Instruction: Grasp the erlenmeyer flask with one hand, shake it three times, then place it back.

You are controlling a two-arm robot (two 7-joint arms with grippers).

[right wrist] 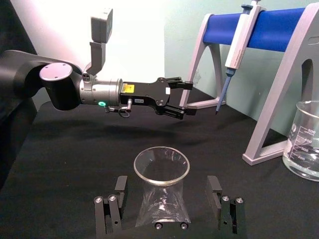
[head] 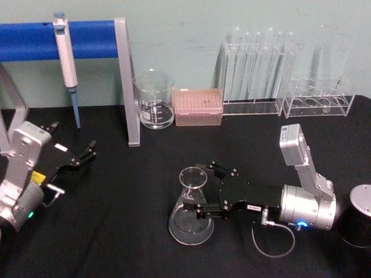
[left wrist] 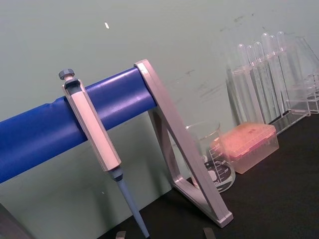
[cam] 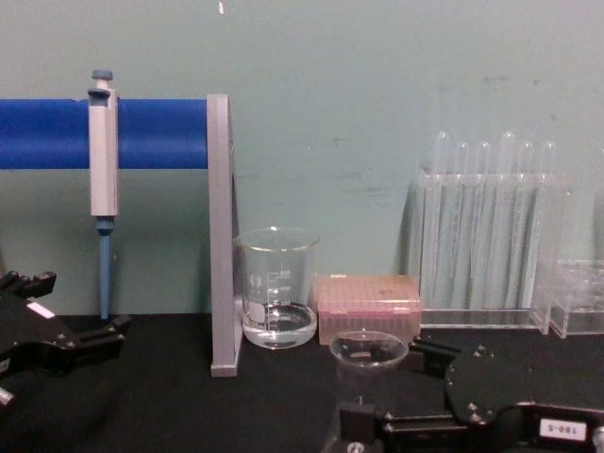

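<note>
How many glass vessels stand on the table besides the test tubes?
2: the erlenmeyer flask between the open right gripper's fingers, and the beaker by the back wall.

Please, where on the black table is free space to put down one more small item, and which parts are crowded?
Bare cloth lies between the parked left gripper and the clear glass conical flask, which the open right gripper straddles. Crowded: the back edge, with glass beaker, pink tip box, and clear test-tube racks.
</note>
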